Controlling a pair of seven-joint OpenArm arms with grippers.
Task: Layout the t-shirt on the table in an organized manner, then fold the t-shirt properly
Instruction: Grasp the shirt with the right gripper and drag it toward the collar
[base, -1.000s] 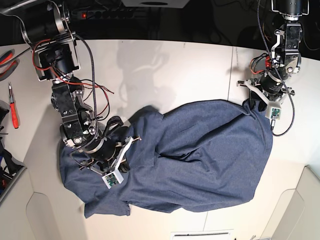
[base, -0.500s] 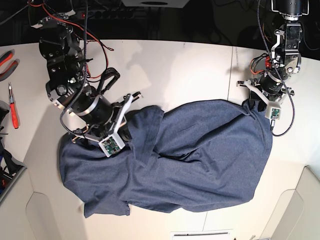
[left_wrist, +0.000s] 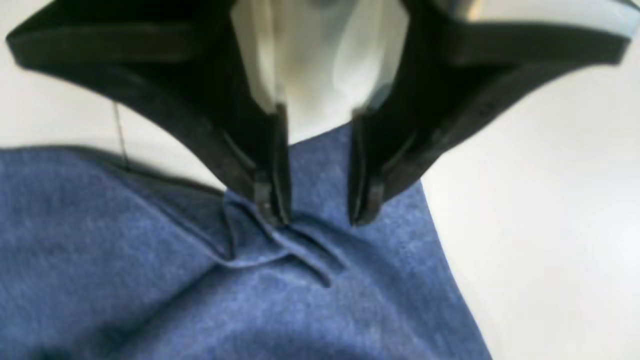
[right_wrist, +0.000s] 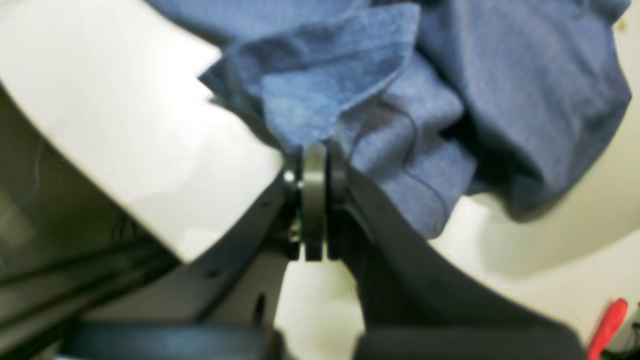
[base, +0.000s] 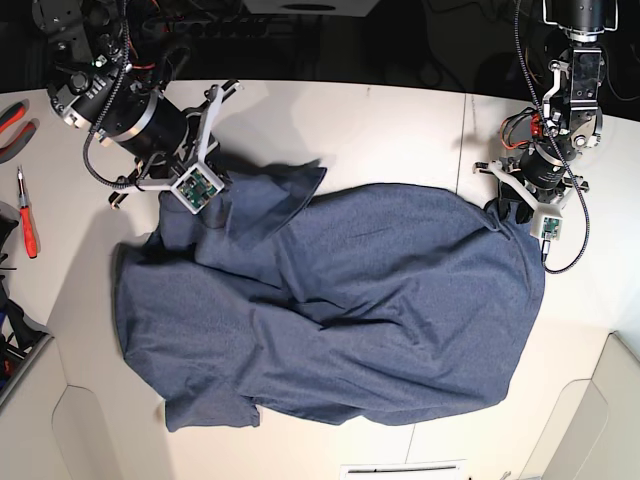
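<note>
Right gripper (right_wrist: 314, 165), black fingers pressed together with a pinch of the heathered navy-blue short-sleeve cotton t-shirt (base: 340, 310) clamped between them; in the right wrist view the cloth fans up and away from the fingertips toward the top of the frame, a folded flap at upper centre, more fabric bunched to upper right. In the base view this gripper (base: 215, 190) sits at upper left, holding the shirt's upper-left edge, with a pointed flap of cloth lying just right of it. Left gripper (left_wrist: 315, 215), black fingers standing apart, tips down on the cloth at a hemmed corner; a small ridge of fabric is puckered between and just below the tips, stitched hem running off to the left; whether the cloth is actually gripped cannot be told. In the base view this gripper (base: 515, 205) is at upper right, at the shirt's upper-right corner. The shirt is spread wide over the middle of the wide flat off-white matte table (base: 390, 130), wrinkled, one sleeve poking out at lower left, diagonal folds through its centre. No lettering shows on the visible side of the fabric; nothing readable in the wrist views, both soft in focus. A thin dark seam crosses the tabletop at right. At the far left edge, a red-handled screwdriver (base: 27, 220) lies on the table, well apart from the shirt.
</note>
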